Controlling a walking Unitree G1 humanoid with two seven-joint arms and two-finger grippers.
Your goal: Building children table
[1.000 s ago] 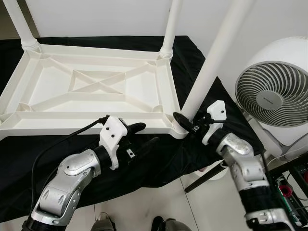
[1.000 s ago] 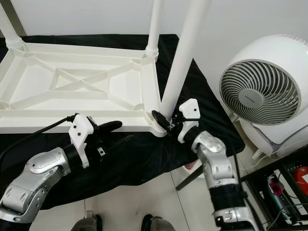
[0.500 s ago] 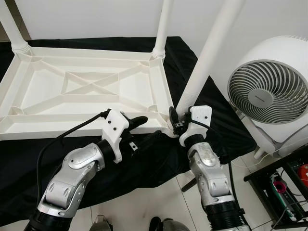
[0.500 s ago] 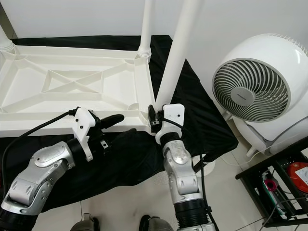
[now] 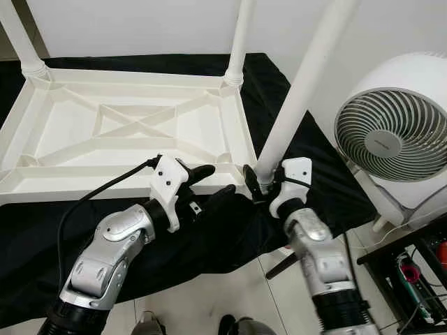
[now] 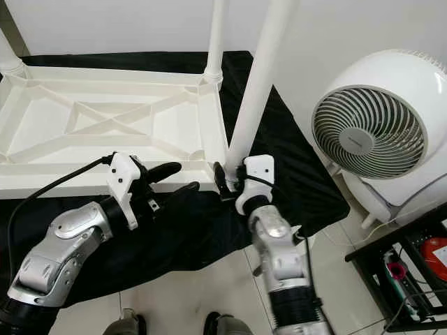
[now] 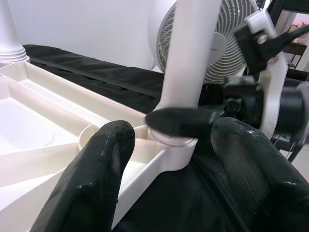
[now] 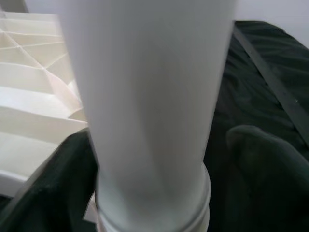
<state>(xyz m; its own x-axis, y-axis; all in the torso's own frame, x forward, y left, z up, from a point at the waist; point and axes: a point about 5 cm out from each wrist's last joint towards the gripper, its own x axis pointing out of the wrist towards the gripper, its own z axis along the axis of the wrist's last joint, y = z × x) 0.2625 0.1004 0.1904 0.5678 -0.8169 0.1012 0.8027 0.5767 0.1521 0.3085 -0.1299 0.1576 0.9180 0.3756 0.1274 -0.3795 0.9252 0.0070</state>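
Observation:
A white plastic table (image 5: pixel 105 174) lies upside down on a black cloth (image 5: pixel 230 230). Two legs stand at its far corners, and the thick near-right leg (image 5: pixel 300 91) rises from the corner socket (image 7: pixel 174 145). My right gripper (image 5: pixel 260 184) is open around the base of that leg, with a finger (image 8: pixel 63 183) on either side of the leg (image 8: pixel 149 96). My left gripper (image 5: pixel 211 183) hovers open at the table's near rim, just left of that corner, holding nothing. Its two fingers (image 7: pixel 91 179) frame the socket.
A large white fan (image 5: pixel 391 132) stands close on the right, beside the cloth's edge. A dark shelf with a red item (image 6: pixel 433 251) is at the lower right. Tiled floor (image 5: pixel 230 293) lies in front. A black cable (image 5: pixel 98 195) trails from my left wrist.
My right forearm has swung back out to the right while its gripper stays at the leg base. The left gripper has edged closer to the corner, still open. The camera has shifted a little.

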